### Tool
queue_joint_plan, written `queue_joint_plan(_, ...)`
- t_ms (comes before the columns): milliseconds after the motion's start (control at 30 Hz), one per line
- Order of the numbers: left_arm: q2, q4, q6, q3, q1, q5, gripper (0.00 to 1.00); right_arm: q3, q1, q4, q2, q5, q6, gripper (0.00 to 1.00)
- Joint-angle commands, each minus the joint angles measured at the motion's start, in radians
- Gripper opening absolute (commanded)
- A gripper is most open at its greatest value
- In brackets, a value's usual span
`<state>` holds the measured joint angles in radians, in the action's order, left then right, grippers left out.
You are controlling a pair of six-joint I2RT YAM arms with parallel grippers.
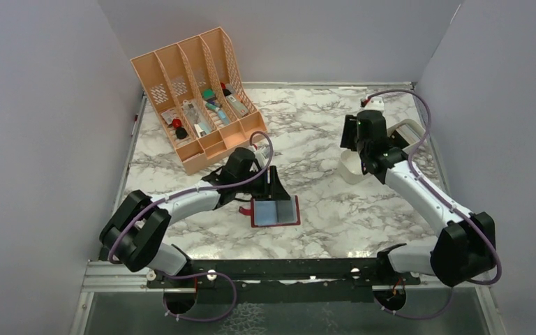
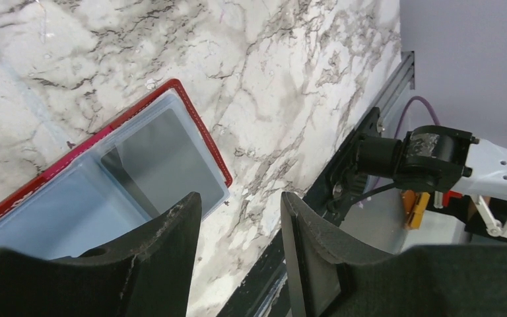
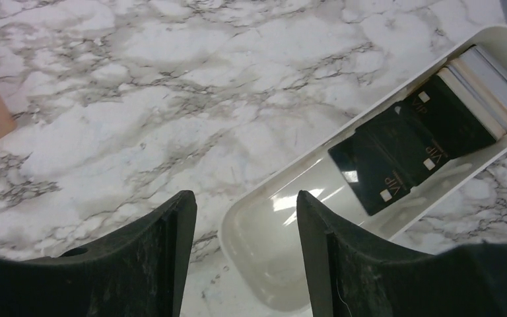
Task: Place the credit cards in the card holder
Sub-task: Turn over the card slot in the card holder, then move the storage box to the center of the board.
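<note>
The holder (image 1: pixel 275 211) is lying open by the near edge of the desk (image 1: pixel 321 132), pockets up for loading; the left end effector (image 2: pixel 241 198) is hovering spread over it. The right end effector (image 3: pixel 244 198), also spread, is hanging above the right-edge tray (image 3: pixel 264 264) holding the cards (image 3: pixel 403 155).

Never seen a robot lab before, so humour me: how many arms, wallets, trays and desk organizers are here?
Robot arms: 2
Red card holder, lying open: 1
White tray, with cards in it: 1
Peach slotted organizer: 1
Total: 5
</note>
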<state>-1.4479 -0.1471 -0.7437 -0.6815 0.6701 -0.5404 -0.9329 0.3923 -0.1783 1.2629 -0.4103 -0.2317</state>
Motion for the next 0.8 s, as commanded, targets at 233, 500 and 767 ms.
queue_joint_plan(233,0.145,0.408,0.205,-0.190,0.005,0.229,0.55,-0.143,-0.185,-0.218,0.239,0.101,0.086,0.60)
queue_joint_plan(500,0.208,0.536,0.297,-0.253,0.002,0.293,0.56,-0.090,-0.185,-0.247,0.279,0.234,0.037,0.57)
queue_joint_plan(767,0.275,0.583,0.378,-0.273,0.002,0.367,0.58,-0.028,-0.177,-0.199,0.263,0.449,-0.035,0.54)
